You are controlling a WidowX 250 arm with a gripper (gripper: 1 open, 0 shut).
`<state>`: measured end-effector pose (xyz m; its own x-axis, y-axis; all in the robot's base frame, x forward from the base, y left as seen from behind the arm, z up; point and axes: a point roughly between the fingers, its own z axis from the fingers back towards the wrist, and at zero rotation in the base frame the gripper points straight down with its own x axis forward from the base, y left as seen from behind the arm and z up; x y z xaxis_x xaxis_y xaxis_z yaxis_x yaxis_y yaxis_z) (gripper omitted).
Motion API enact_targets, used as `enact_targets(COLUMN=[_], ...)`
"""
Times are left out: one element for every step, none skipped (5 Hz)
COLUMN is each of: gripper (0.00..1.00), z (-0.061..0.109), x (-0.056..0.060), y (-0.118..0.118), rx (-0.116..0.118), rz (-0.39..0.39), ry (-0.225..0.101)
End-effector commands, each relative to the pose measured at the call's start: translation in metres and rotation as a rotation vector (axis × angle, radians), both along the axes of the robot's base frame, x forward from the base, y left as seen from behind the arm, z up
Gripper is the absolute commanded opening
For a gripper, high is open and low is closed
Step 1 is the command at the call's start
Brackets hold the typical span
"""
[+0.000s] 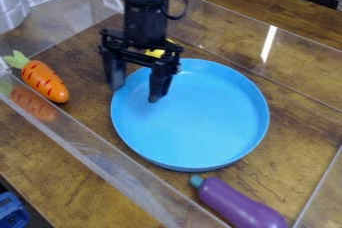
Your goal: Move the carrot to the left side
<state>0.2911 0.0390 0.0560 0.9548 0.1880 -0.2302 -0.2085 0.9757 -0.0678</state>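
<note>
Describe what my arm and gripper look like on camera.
The arm is black, entering from the top of the view. The gripper is black too, wider than the arm above it, with two separate dark fingers. A thin dark cable appears to loop beside the upper arm. Any small markings are too blurred to read.
</note>
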Motion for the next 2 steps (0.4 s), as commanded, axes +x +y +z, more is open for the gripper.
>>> enact_targets(gripper=[1.00, 1.00], z=[0.011, 0.014], x=[0.002, -0.002], y=[0.016, 0.027], rx=[-0.004, -0.020], rz=[0.087, 0.154], ry=[-0.062, -0.081])
